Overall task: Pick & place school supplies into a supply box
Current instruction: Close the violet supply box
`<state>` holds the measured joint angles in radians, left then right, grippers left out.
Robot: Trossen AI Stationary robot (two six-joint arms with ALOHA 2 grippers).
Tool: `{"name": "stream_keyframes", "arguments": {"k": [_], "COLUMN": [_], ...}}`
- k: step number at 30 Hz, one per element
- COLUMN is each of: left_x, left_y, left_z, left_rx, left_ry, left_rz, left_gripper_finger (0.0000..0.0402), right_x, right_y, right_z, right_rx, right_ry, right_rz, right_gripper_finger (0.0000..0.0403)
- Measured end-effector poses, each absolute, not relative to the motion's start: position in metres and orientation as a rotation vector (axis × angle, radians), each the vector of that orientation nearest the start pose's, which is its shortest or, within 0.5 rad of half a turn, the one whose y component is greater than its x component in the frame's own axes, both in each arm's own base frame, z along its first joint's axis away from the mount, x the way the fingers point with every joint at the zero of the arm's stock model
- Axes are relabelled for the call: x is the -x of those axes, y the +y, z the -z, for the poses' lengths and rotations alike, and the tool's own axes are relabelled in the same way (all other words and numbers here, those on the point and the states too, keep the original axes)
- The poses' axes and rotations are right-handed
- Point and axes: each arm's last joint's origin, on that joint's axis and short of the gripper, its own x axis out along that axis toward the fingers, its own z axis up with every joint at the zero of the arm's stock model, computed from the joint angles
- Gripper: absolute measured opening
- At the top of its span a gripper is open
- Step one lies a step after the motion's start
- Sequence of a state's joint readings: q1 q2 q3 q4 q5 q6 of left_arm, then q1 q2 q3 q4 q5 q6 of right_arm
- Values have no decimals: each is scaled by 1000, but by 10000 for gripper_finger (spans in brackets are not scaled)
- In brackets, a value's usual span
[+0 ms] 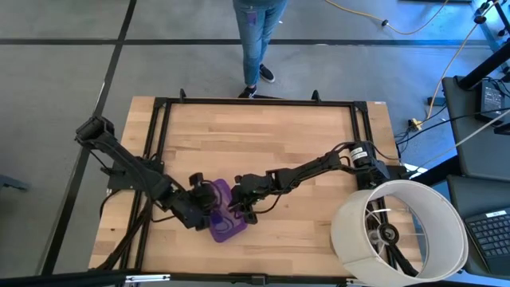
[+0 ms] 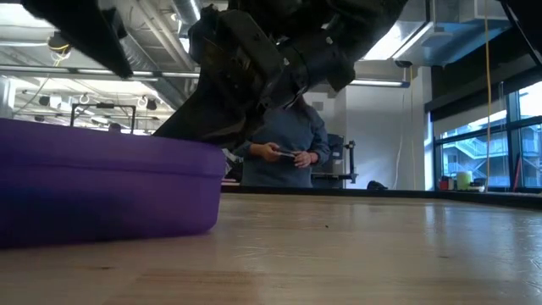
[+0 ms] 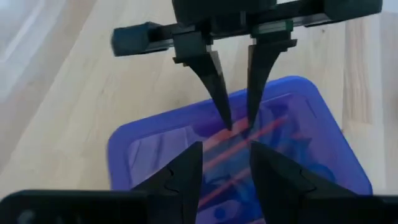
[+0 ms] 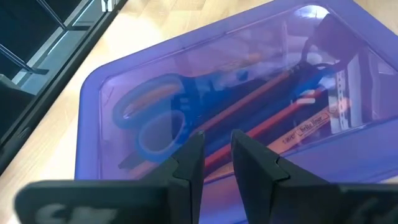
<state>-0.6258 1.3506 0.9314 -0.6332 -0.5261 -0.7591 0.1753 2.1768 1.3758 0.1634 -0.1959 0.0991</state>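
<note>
Left hand [image 1: 205, 209] sits over the near-left end of the supply box [image 1: 223, 214]; in its wrist view the fingers [image 3: 186, 177] stand a narrow gap apart above the lid, and you cannot tell whether they grip anything. Right hand [image 1: 237, 201] meets the box from the opposite side; its fingers [image 4: 189, 165] are nearly together, hovering just above the lid with nothing visibly between them. In the left wrist view you see the right hand's two fingertips pointing down onto the lid.

The box lies on the desk [image 1: 303, 143] toward the near edge, left of centre, lid down. Through the purple translucent lid you can make out the blue-handled scissors [image 4: 152, 121], reddish-looking pencils [image 4: 273, 124] and a dark pen lying lengthwise inside, all within the box outline.

In the low view the box [image 2: 102, 182] fills the left side, resting flat on the desk, dark arm parts above it.

A large white cylinder [image 1: 398, 231] stands at the near-right corner, well apart from the box. A person [image 2: 284, 144] stands beyond the far edge of the desk.
</note>
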Motion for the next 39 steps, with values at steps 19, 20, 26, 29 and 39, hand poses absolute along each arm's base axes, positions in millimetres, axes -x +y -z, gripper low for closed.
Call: {"name": "stream_keyframes", "arguments": {"k": [19, 20, 26, 29, 39], "left_x": [-231, -232, -234, -230, -194], "left_y": [-131, -130, -128, -125, -136], "left_z": [-175, -174, -174, -188, -219], "left_rx": [163, 167, 157, 123, 269], "left_ry": [1015, 1020, 1025, 1015, 1076], "left_rz": [-284, -287, -285, -291, -271], "left_gripper_finger": [126, 127, 125, 124, 125], "right_x": [-453, -453, -453, -453, -454], "right_y": [86, 86, 86, 86, 86], "right_z": [-128, -128, -127, -128, -138], "right_rx": [-106, -106, -107, -119, -113], "right_ry": [661, 661, 664, 664, 603], "right_rz": [-330, -330, -330, -327, -349], "right_gripper_finger": [87, 87, 87, 87, 87]}}
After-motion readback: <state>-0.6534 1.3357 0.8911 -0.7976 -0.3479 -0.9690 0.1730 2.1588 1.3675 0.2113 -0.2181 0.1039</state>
